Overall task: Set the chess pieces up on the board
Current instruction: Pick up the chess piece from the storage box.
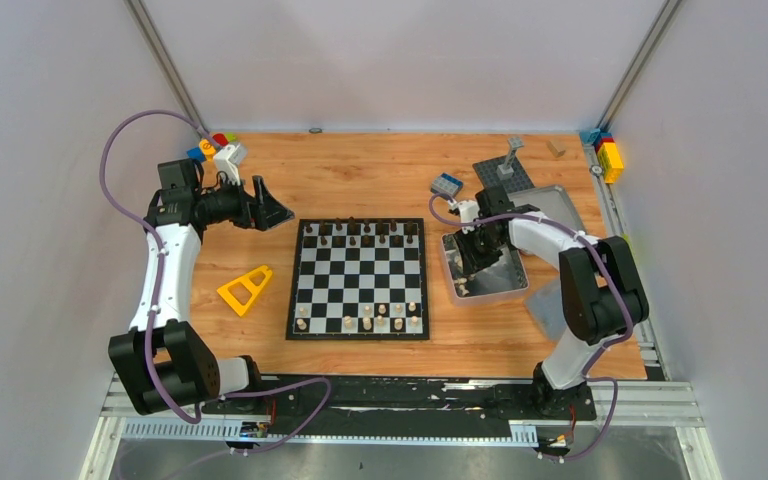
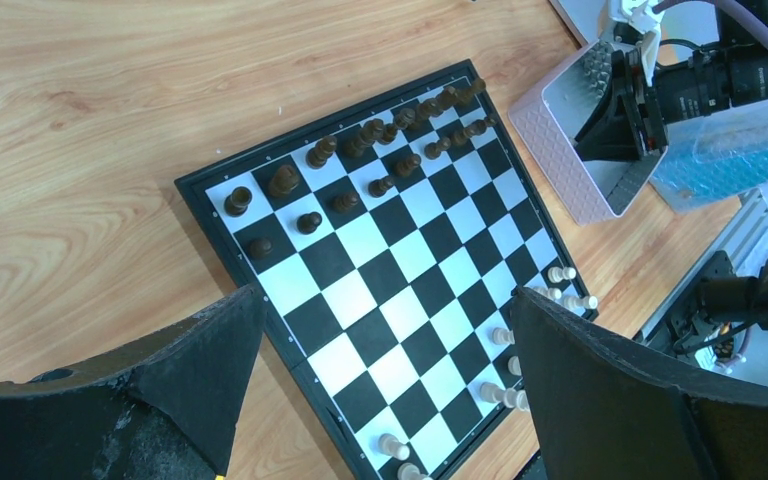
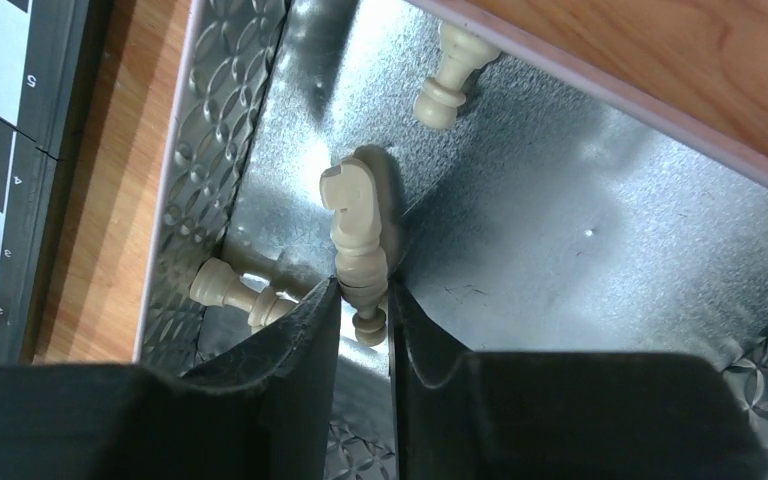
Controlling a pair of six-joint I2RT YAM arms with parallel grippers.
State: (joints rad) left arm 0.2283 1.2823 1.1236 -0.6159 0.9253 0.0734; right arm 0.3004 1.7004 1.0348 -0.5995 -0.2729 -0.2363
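Note:
The black-and-white chessboard (image 1: pixel 358 278) lies mid-table, with dark pieces (image 1: pixel 360 232) along its far rows and several cream pieces (image 1: pixel 380 318) on its near rows. My right gripper (image 3: pixel 363 292) is down inside the silver metal tin (image 1: pixel 505 283), shut on the base of a cream knight (image 3: pixel 356 220). Other cream pieces (image 3: pixel 228 292) (image 3: pixel 450 80) lie loose in the tin. My left gripper (image 1: pixel 278 212) hovers open and empty just off the board's far left corner. The left wrist view shows the board (image 2: pixel 400 270) between its fingers (image 2: pixel 210 350).
A yellow triangular brick (image 1: pixel 245 289) lies left of the board. Coloured bricks (image 1: pixel 215 148) sit at the far left corner and others (image 1: pixel 608 155) at the far right. A grey studded plate (image 1: pixel 505 172) and a tin lid (image 1: pixel 560 205) lie behind the tin.

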